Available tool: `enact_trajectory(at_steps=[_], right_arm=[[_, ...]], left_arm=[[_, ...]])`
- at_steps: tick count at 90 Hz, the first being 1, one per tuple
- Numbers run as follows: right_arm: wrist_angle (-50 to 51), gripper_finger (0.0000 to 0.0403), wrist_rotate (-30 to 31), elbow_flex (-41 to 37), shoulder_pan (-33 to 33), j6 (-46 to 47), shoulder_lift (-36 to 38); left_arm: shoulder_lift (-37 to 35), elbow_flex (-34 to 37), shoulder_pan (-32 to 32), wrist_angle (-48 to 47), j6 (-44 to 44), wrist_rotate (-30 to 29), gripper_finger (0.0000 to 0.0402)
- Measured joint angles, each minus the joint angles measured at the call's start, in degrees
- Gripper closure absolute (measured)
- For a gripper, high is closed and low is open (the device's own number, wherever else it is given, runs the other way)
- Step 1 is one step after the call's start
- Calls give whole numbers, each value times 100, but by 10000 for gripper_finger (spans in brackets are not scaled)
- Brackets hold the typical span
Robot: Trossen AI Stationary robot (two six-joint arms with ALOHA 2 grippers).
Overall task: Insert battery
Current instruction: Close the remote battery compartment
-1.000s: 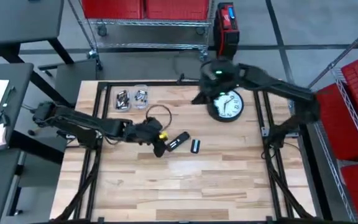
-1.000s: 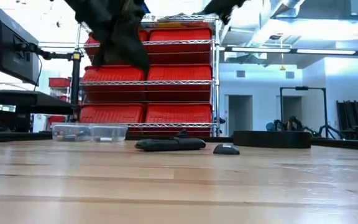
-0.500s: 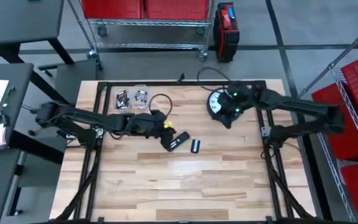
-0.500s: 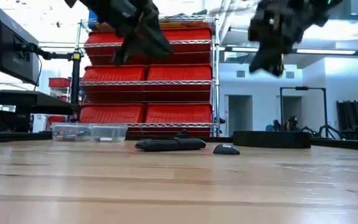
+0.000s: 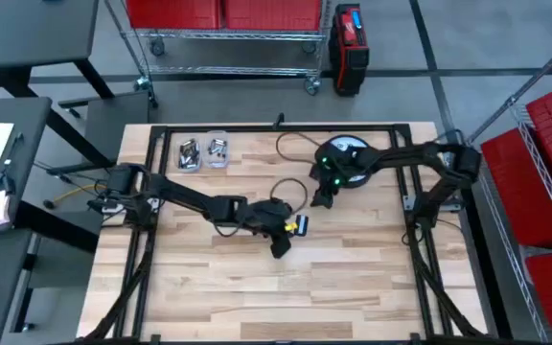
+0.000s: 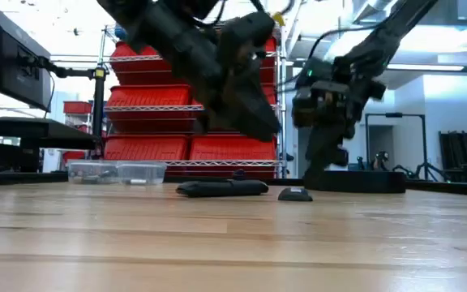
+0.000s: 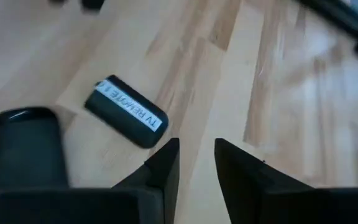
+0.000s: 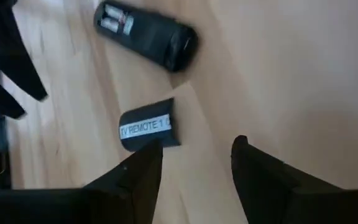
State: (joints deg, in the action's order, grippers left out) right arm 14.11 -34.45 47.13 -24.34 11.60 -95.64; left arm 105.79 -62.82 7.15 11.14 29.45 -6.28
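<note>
1. Batteries, small silver cylinders (image 8: 112,18), show in the open compartment at one end of the black plastic TV remote (image 8: 146,36), which lies flat near the middle of the light wooden table (image 5: 353,287).
2. More loose batteries lie in two clear plastic tubs (image 5: 202,151) at the far left of the table, well apart from both grippers.
3. A small black battery cover with a white "TV REMOTE 1" label (image 8: 146,127) lies flat on the wood just right of the remote, apart from it.
4. The left gripper (image 7: 194,146) reaches across to the table's middle and hangs above the wood close beside the cover; its fingers (image 7: 163,171) stand a little apart, holding nothing.
5. The right gripper (image 8: 197,149) hangs just far-right of the cover, pointing down at it; its fingers (image 8: 257,171) are spread wide and hold nothing.
6. A round black wall clock (image 5: 345,153) lies flat at the far right, partly under the right arm.
</note>
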Motion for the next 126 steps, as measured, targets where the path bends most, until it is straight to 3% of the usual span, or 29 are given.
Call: enact_trajectory(at_steps=[17,47,81,126], right_arm=[[-111,224,-601,0,148,-141,-521],[-832,224,-528,2,341,-107,-681],[-1433,243,-516,36,388,179,-1130],[-1274,248,-609,48,1017,213,-1272]], left_arm=[[525,-320,12,2,-361,-4,331],[1038,-333,12,19,-413,-14,336],[1048,-335,-10,11,-559,-33,336],[1054,-333,-131,-4,-586,-376,336]])
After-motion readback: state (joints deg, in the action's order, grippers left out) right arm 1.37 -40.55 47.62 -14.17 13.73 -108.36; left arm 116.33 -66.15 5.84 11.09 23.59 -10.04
